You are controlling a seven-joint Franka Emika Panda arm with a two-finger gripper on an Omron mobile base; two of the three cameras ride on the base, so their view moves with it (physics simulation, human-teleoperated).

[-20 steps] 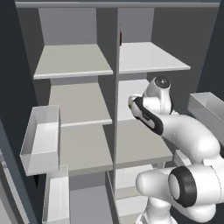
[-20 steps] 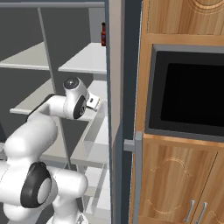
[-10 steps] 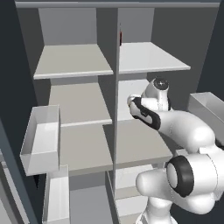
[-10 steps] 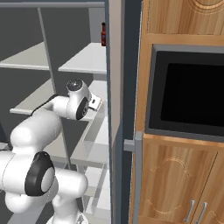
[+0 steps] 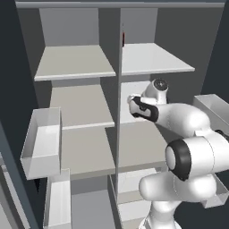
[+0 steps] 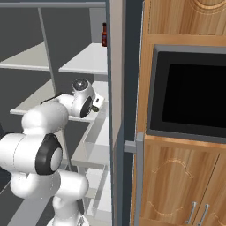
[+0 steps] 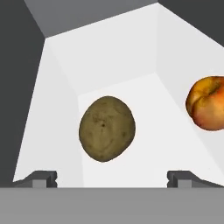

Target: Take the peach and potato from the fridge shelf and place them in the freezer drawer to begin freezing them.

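The potato, a tan-brown oval lump, lies on the white fridge shelf straight ahead of my gripper. The peach, orange with a red blush, rests on the same shelf to the right of the potato and apart from it. My gripper's fingertips stand wide apart and short of the potato, holding nothing. In the left base view the hand reaches into the fridge's right middle compartment, and in the right base view it points into that compartment. The freezer drawer is out of view.
A vertical divider splits the fridge into two columns of shelves. Translucent door bins hang at the left and right. A dark red bottle stands on the top shelf. A wooden cabinet with a black oven flanks the fridge.
The hand has pushed a little deeper into the right middle compartment, toward the divider. Nothing was grasped or released.
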